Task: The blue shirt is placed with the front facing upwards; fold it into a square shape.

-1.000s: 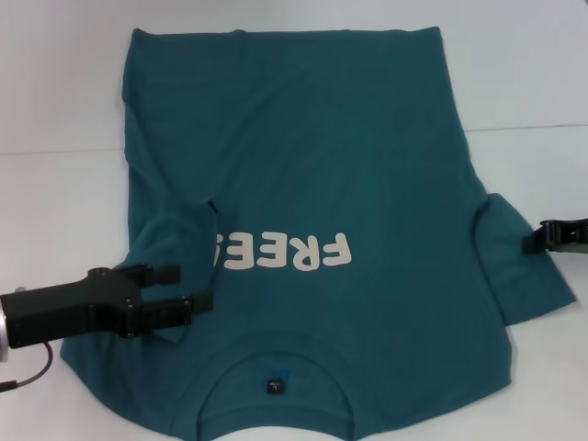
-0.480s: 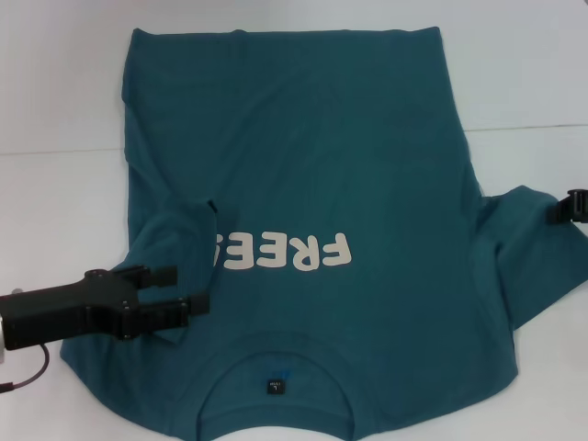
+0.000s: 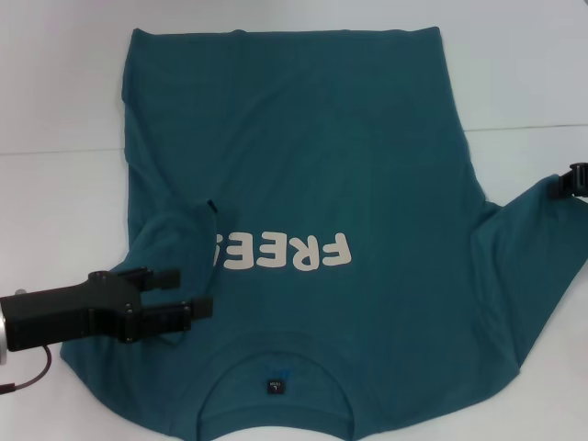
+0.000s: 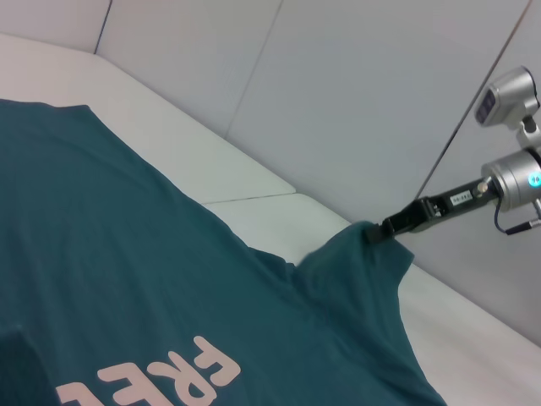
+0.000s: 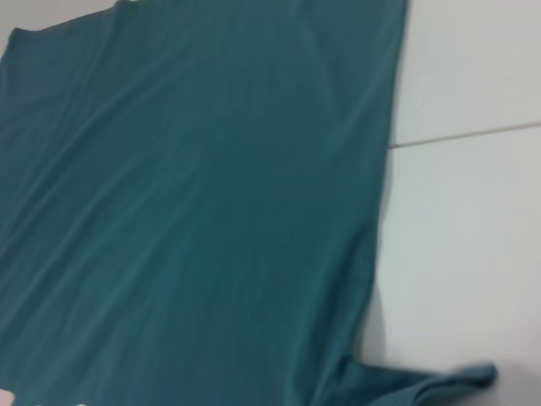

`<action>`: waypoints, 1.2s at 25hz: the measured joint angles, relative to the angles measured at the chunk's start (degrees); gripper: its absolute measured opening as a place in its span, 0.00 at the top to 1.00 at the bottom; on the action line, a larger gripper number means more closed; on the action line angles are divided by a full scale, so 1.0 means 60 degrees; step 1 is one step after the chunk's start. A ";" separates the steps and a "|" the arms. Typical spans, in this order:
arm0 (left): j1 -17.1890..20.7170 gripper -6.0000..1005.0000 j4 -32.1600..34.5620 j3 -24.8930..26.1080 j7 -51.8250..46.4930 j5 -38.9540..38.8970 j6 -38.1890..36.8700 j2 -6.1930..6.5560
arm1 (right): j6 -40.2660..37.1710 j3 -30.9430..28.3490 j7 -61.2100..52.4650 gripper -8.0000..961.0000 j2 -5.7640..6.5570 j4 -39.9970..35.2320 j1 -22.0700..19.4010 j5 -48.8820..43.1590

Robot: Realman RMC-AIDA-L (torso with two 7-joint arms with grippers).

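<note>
The right gripper (image 3: 571,182) pinches the blue shirt (image 3: 312,165)'s sleeve, lifting it to fold inward next. The left gripper (image 3: 188,292) hovers released above the other sleeve.

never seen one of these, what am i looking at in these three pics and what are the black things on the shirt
It is a robot with two arms, each ending in a gripper. One picture comes from a camera on its head, looking down at a white table. The other two come from cameras on its wrists.

Spread on the table is the blue shirt, front up, with white letters reading "FREE". The collar lies nearest the robot.

The black thing at the near side is the left gripper, fingers open, over the shirt's folded-in sleeve. At the right edge of the head view is the right gripper. The left wrist view shows it clearly: it is shut on the other sleeve, lifting it off the table.

The right wrist view shows only cloth and table.
</note>
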State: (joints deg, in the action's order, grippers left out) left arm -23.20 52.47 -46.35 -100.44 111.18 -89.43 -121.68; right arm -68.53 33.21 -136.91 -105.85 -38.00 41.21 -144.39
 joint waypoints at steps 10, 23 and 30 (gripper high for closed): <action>-0.0020 0.16 0.0012 -0.0009 0.0005 0.0001 -0.0009 0.0030 | -0.0588 0.0664 -0.0542 0.87 -0.0126 -0.0223 0.0671 -0.0455; -0.0207 0.16 0.0000 -0.0023 0.0012 0.0229 -0.0016 0.0091 | -0.0771 0.1730 -0.1514 0.83 -0.0886 -0.0288 0.2621 -0.1854; -0.0224 0.16 0.0000 -0.0024 0.0026 0.0245 -0.0001 0.0108 | -0.0335 0.2541 -0.2017 0.81 -0.1307 0.0154 0.3120 -0.2218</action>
State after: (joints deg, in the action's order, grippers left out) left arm -24.55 52.47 -46.50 -100.28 112.65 -89.44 -121.04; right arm -70.55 48.45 -149.02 -113.69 -37.07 59.93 -157.70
